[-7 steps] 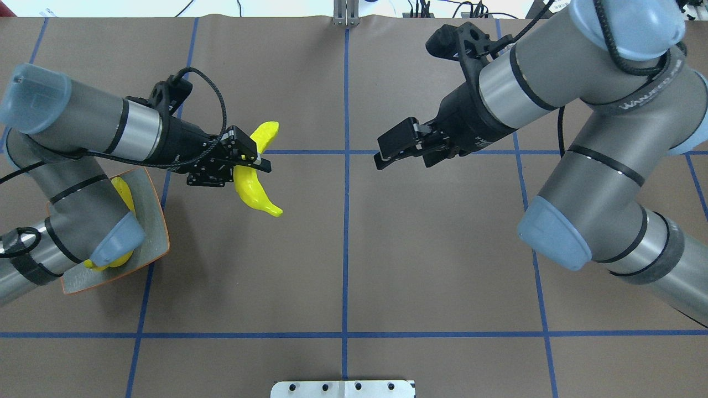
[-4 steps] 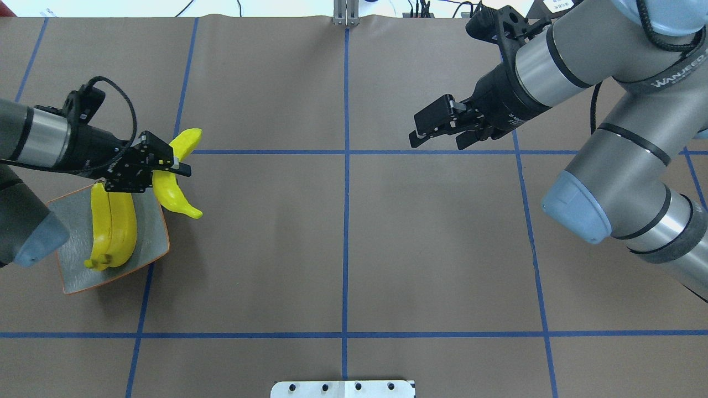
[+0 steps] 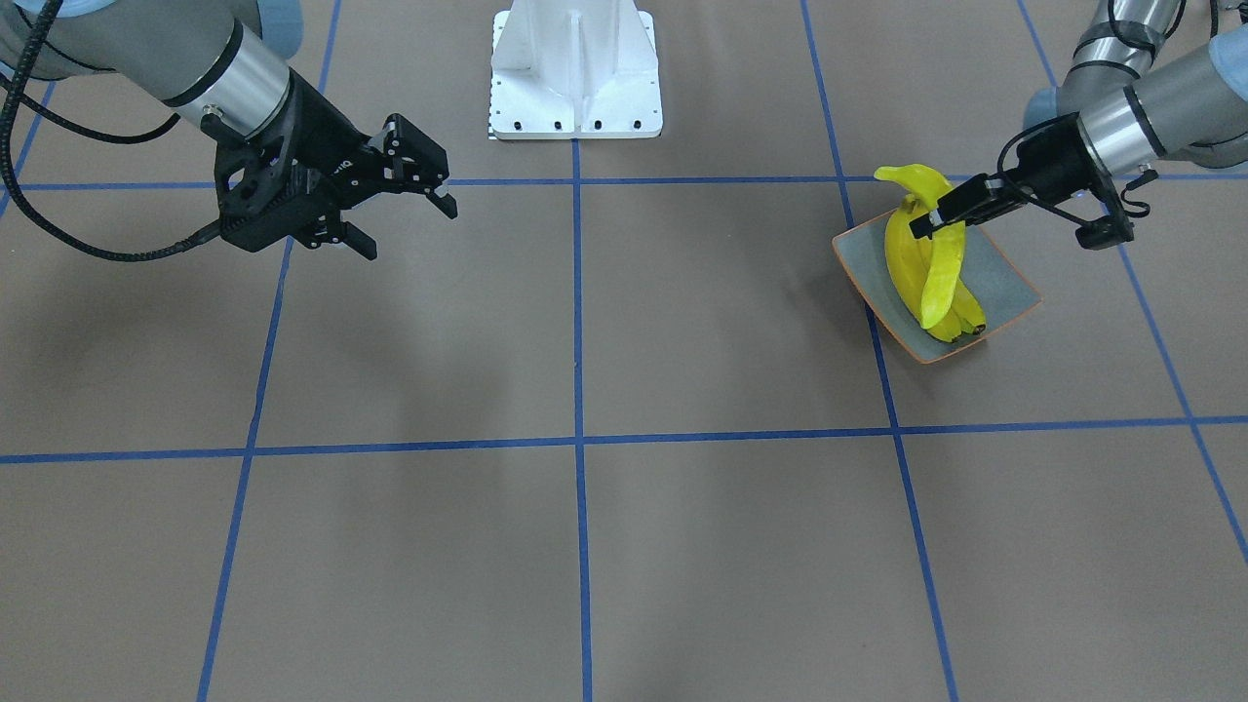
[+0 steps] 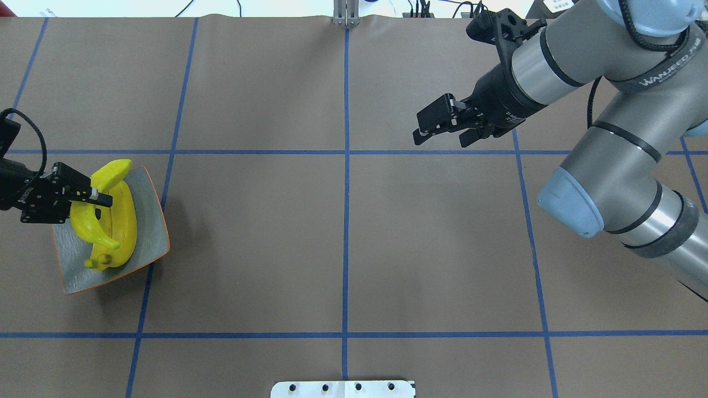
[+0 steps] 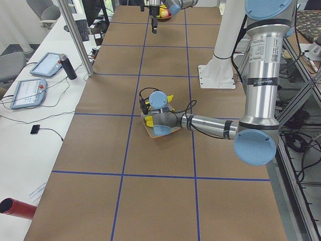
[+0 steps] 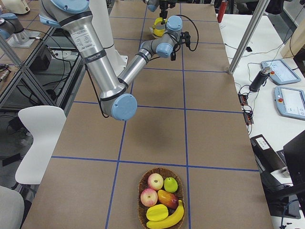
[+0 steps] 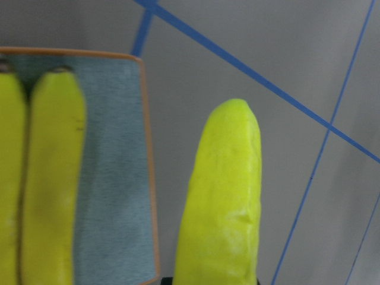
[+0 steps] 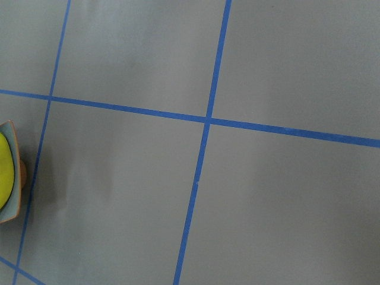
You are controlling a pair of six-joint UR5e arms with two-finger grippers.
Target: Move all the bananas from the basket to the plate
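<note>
My left gripper (image 4: 95, 197) is shut on a yellow banana (image 4: 88, 221) and holds it over the grey-blue plate (image 4: 154, 224) at the table's left end. Two more bananas (image 4: 126, 218) lie side by side on the plate. In the front view the held banana (image 3: 944, 278) hangs across the two bananas on the plate (image 3: 1002, 278), with my left gripper (image 3: 936, 222) on it. In the left wrist view the held banana's tip (image 7: 224, 190) reaches past the plate's orange rim (image 7: 148, 178). My right gripper (image 4: 423, 131) is open and empty, high over the far right of the table.
A wicker basket (image 6: 143, 202) at the table's right end holds apples, a mango and one banana (image 6: 172, 217). The white robot base (image 3: 575, 68) stands at the middle of the robot's edge. Blue tape lines grid the brown table.
My left gripper has carried the banana leftward from the table's middle-left to over the plate. My right arm has pulled back to the right, then held still.
</note>
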